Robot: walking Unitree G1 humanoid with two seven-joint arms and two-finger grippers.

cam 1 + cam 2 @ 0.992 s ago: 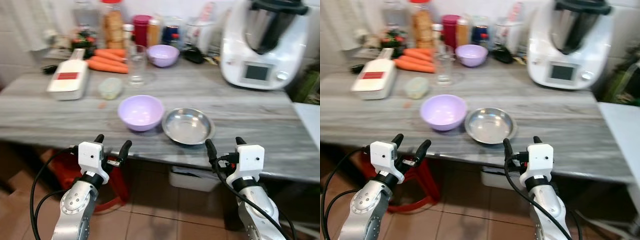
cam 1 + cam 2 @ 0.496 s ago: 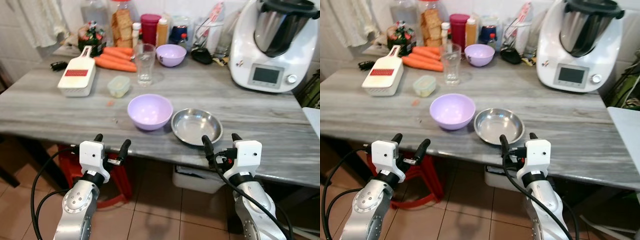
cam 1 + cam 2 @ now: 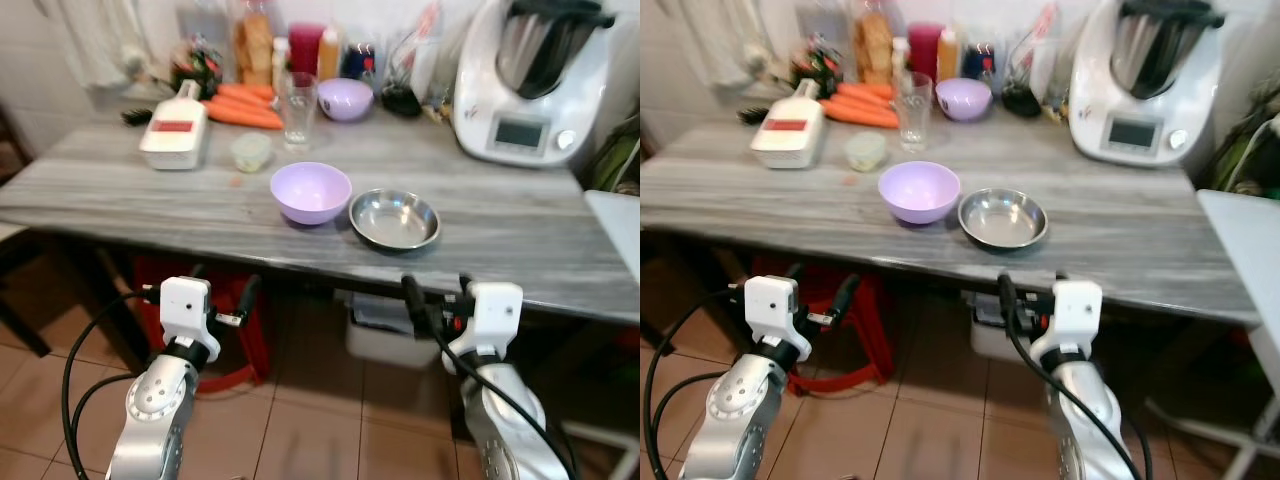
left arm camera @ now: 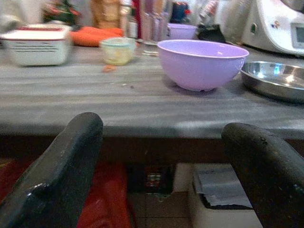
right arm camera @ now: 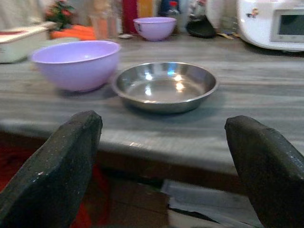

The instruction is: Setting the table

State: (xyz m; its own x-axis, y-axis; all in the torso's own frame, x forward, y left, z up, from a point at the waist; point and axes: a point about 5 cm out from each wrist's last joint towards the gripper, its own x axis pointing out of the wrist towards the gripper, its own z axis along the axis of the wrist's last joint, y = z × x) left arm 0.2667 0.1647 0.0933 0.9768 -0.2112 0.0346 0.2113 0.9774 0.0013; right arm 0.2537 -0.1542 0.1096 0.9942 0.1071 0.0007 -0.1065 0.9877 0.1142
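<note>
A purple bowl (image 3: pixel 311 192) and a shallow steel dish (image 3: pixel 394 218) sit side by side near the front edge of the grey table (image 3: pixel 120 190). Farther back stand a clear glass (image 3: pixel 298 96) and a second purple bowl (image 3: pixel 347 98). My left gripper (image 3: pixel 222 286) hangs open and empty before the table's front edge, a little above its top; in the left wrist view the bowl (image 4: pixel 202 64) lies straight ahead between the fingers. My right gripper (image 3: pixel 438 290) is also open and empty, higher than the edge and facing the dish (image 5: pixel 165 85).
A white kitchen machine (image 3: pixel 527 80) stands at the back right. A white grater box (image 3: pixel 175 140), carrots (image 3: pixel 245 105), a small lidded tub (image 3: pixel 251 152) and several jars crowd the back left. A red stool (image 3: pixel 160 280) and a white box (image 3: pixel 385 335) sit under the table.
The whole picture has shifted: the table now looks farther off and more floor shows, so the camera has moved back. Both grippers remain open and empty.
</note>
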